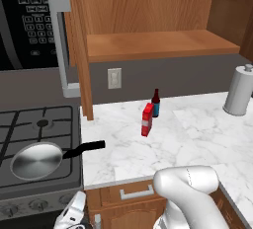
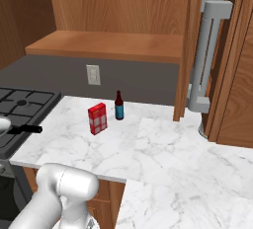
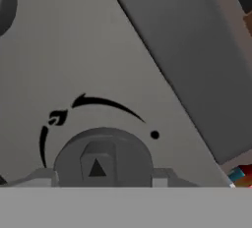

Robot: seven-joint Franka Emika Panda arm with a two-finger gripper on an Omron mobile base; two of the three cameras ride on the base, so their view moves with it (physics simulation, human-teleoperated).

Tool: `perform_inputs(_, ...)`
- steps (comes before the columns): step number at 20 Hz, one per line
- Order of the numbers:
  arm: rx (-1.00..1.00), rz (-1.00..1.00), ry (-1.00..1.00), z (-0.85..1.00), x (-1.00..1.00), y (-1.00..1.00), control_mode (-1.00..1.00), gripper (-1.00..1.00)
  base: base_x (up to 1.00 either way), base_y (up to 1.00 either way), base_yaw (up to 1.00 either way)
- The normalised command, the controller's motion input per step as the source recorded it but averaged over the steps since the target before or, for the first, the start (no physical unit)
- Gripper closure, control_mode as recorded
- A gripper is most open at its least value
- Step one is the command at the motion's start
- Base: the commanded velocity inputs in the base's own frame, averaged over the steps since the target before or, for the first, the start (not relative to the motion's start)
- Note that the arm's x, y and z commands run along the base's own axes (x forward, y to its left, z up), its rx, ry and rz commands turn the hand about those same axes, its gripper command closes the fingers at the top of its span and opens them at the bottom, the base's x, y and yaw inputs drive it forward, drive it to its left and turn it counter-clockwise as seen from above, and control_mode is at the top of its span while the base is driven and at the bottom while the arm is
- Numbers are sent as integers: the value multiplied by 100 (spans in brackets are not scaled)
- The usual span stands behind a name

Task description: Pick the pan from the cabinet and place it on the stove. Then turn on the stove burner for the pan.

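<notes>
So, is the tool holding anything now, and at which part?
The tool sits on either side of a stove knob; whether it grips it cannot be told. The pan lies free on the stove.

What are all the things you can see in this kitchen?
Round silver-grey metal pan: one, black handle, on stove's front burner.
Dark grey gas stove: one, left of counter.
Grey stove knobs: several, one close before gripper.
Red carton: one, on white marble counter.
Dark bottle: one, behind carton.
Paper towel roll: one, white, counter's right.
Brown wood cabinet: open, above counter.
Black microwave: one, above stove.
Gripper: fingers flank the knob.
</notes>
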Motion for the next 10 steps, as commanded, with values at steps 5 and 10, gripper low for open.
perform_inputs(5, -31, 0, 0, 0, -15, 3, -100, 100, 0, 0, 0)
perform_inputs(10, -28, 0, 0, 0, -12, 3, -100, 100, 0, 0, 0)
